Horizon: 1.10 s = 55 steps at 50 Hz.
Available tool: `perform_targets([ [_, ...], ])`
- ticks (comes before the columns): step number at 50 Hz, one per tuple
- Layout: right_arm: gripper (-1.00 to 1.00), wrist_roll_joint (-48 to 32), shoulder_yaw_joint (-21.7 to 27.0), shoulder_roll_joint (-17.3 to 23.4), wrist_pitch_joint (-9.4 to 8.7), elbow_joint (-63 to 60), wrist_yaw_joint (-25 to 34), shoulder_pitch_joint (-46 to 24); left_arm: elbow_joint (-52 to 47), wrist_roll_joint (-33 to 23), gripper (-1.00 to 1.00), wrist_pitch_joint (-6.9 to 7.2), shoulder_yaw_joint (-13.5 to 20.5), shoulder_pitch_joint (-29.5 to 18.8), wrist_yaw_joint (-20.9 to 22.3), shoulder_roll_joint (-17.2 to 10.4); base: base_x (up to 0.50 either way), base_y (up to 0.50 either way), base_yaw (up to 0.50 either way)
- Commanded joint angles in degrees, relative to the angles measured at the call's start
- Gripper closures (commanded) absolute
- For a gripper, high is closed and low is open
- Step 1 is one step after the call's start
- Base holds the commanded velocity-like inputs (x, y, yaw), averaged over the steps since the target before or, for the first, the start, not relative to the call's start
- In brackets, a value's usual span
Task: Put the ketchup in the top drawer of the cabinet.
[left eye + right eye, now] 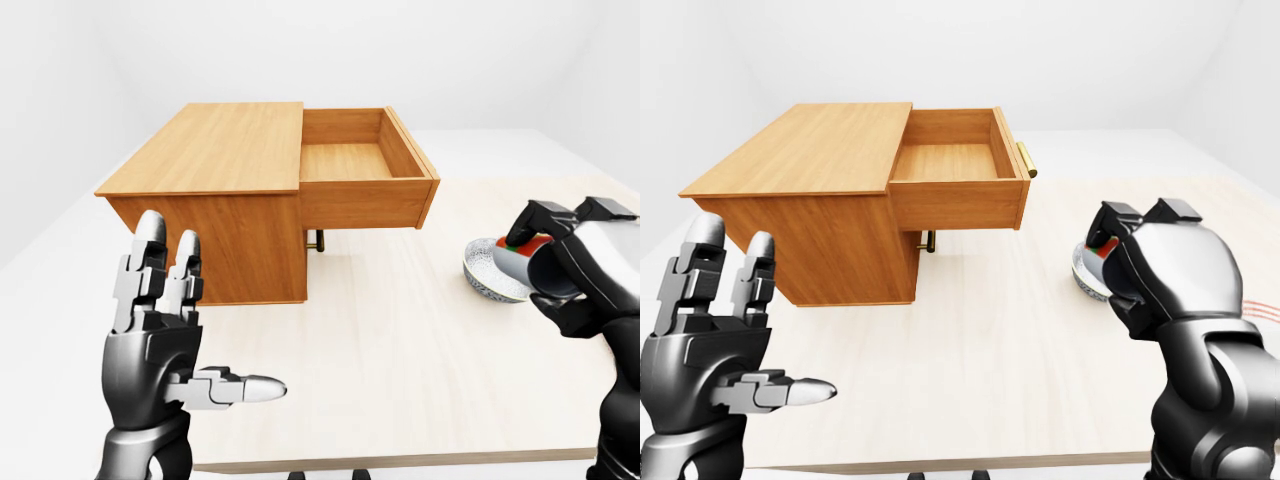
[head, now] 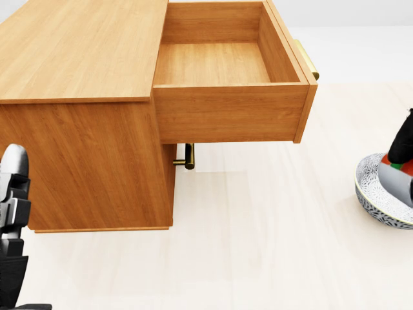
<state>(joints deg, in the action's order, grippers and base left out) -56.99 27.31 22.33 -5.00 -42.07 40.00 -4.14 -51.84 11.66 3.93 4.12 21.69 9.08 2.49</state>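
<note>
Ketchup, a red bottle with a grey-white end (image 1: 528, 258), lay tilted in the right hand (image 1: 570, 262), whose black fingers were closed round it just above a patterned grey-and-white bowl (image 1: 487, 274) on the pale wooden counter (image 1: 400, 370). By my judgement the grasp was made and the carry was the step in hand. Up and to the left of that hand, well apart from it, the top drawer (image 2: 226, 64) of the light-brown wooden cabinet (image 1: 215, 190) stood pulled out and bare inside. Next the bottle would need lifting clear of the bowl's rim and over the drawer's side wall. Beyond that wall, nothing stood between them. The left hand (image 1: 165, 340) hovered spread wide, holding nothing, beside the cabinet.
</note>
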Motion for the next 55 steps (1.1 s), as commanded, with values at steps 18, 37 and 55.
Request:
perform_targets([
  [18, 1.00, -17.8, -35.6, 3.7, 0.00, -17.0, 0.0, -15.3, 0.2, 0.0, -1.00, -0.59, -0.3, 0.6, 0.1, -0.2, 0.00, 0.00, 0.00],
  [37, 1.00, -21.2, -32.7, -6.1, 0.00, -17.9, 0.0, -11.8, 0.2, -0.1, -1.00, -0.81, -0.6, 1.0, 0.2, -0.2, 0.00, 0.00, 0.00],
  [55, 1.00, -21.2, -32.7, -6.1, 0.00, -17.9, 0.0, -11.8, 0.2, -0.1, -1.00, -0.82, -0.6, 1.0, 0.2, -0.2, 0.00, 0.00, 0.00],
])
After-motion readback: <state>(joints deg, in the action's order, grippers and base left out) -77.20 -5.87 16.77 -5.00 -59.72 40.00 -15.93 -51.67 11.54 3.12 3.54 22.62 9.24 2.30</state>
